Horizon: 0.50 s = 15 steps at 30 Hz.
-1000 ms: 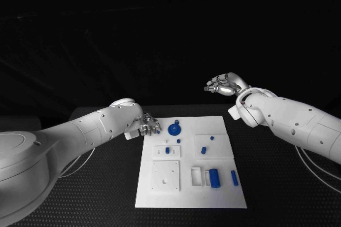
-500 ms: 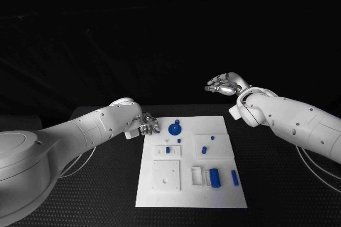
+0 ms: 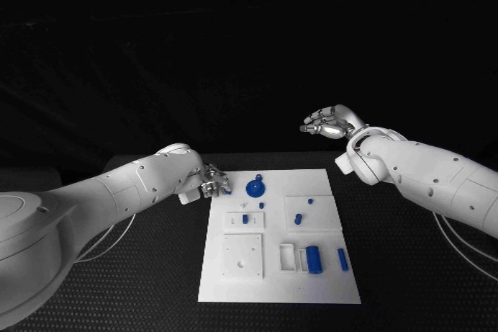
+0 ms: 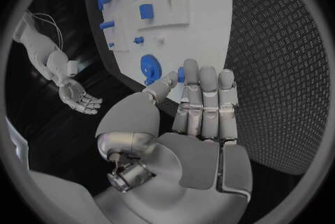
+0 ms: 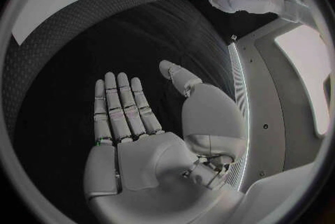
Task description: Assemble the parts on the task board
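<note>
the left hand (image 3: 215, 183) is at the far left corner of the task board (image 3: 278, 289), pinching a small blue part (image 4: 181, 74) between thumb and fingertips, just beside the round blue part (image 3: 255, 187) lying on the board. the right hand (image 3: 330, 122) hangs well apart past the board's far right corner, partly open and holding nothing.

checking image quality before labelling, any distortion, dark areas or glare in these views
Head view: surroundings black beyond the table, board evenly lit, no glare. Left wrist view: fisheye bends the board's straight edges; left hand sharp. Right wrist view: same bending; right hand clear, with a bright pale patch at the circle's rim.
</note>
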Motion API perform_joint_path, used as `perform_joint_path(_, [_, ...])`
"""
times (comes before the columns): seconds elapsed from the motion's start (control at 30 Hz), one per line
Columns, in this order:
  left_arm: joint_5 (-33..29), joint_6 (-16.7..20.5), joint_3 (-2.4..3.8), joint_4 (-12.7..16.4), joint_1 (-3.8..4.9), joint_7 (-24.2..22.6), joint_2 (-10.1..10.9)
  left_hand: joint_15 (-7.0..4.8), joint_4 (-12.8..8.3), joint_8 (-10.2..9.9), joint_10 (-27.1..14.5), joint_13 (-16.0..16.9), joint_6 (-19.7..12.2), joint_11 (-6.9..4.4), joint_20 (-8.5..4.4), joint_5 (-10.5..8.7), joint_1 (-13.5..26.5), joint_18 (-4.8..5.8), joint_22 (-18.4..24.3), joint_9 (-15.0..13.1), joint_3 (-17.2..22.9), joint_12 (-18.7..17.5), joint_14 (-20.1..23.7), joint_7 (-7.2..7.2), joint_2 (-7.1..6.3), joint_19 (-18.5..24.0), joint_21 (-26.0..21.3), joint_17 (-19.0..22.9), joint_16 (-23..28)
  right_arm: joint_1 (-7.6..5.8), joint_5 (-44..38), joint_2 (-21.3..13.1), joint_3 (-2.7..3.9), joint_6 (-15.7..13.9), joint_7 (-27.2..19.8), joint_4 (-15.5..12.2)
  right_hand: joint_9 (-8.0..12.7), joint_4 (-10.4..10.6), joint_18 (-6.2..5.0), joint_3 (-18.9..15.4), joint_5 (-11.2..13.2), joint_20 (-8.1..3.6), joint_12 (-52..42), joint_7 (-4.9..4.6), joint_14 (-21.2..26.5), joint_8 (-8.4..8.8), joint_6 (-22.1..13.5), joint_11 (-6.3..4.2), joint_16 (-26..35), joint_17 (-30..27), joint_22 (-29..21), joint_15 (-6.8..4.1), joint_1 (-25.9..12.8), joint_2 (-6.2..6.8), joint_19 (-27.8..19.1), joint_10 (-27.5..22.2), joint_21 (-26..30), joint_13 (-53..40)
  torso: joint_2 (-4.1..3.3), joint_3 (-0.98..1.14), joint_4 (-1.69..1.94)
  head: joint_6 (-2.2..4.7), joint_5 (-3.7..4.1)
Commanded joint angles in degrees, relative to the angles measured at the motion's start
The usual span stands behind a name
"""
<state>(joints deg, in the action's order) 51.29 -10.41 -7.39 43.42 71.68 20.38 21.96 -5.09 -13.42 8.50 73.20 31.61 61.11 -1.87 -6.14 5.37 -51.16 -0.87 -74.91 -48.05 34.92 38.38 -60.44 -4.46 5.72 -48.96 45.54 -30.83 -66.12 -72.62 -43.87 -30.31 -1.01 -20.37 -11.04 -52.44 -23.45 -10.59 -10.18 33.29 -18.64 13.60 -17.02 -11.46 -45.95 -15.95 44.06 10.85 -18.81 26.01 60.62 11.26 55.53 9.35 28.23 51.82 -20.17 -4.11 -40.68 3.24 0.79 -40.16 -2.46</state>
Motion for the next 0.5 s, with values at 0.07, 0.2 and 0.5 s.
perform_joint_path(0.07, [-2.87,3.84,0.03,4.44,0.37,0.4,2.37,-0.15,-0.57,2.32,0.84,0.2,0.9,-0.15,-4.32,0.5,0.08,-0.16,-1.21,-0.01,-0.02,0.44,-0.72,0.33,0.71,-0.67,0.32,-0.14,-0.56,0.01,-0.15,-0.24,0.01,0.71,-0.29,-0.07,0.07,0.14,-0.61,-0.34,-0.27,-0.17,0.29,-1.28,0.39,-0.26,-0.4,0.08,0.17,-0.09,0.09,0.15,-0.38,-0.32,-0.38,0.09,0.29,0.08,0.09,-0.02,0.09,0.01,-0.03])
perform_joint_path(0.2, [-2.96,5.4,0.0,9.57,0.58,0.63,5.2,-0.38,-0.61,2.75,1.3,0.37,1.32,-0.34,-4.51,1.05,0.59,-0.17,-1.2,0.05,-0.15,0.7,-1.11,0.53,0.77,-1.04,0.52,-0.22,-0.89,0.01,-0.15,-0.37,0.0,0.68,-0.25,-0.05,0.08,0.14,-0.61,-0.35,-0.28,-0.17,0.3,-1.28,0.4,-0.26,-0.4,0.08,0.16,-0.1,0.1,0.15,-0.38,-0.32,-0.39,0.09,0.29,0.09,0.18,0.01,0.15,0.0,-0.16])
perform_joint_path(0.5, [-1.41,11.23,-0.19,20.56,0.55,0.4,10.78,-1.38,-1.29,4.55,3.23,1.33,3.42,-1.27,-5.43,5.73,2.33,-0.27,-1.28,0.4,-0.19,2.16,-2.73,1.49,-0.15,-2.59,1.76,-0.76,-2.7,0.01,-0.15,-0.75,0.0,0.65,-0.2,-0.12,0.1,0.11,-0.63,-0.34,-0.37,-0.17,0.3,-1.28,0.41,-0.27,-0.41,0.08,0.16,-0.12,0.13,0.15,-0.33,-0.31,-0.4,0.08,0.31,0.1,0.48,-0.04,0.44,-0.44,-0.04])
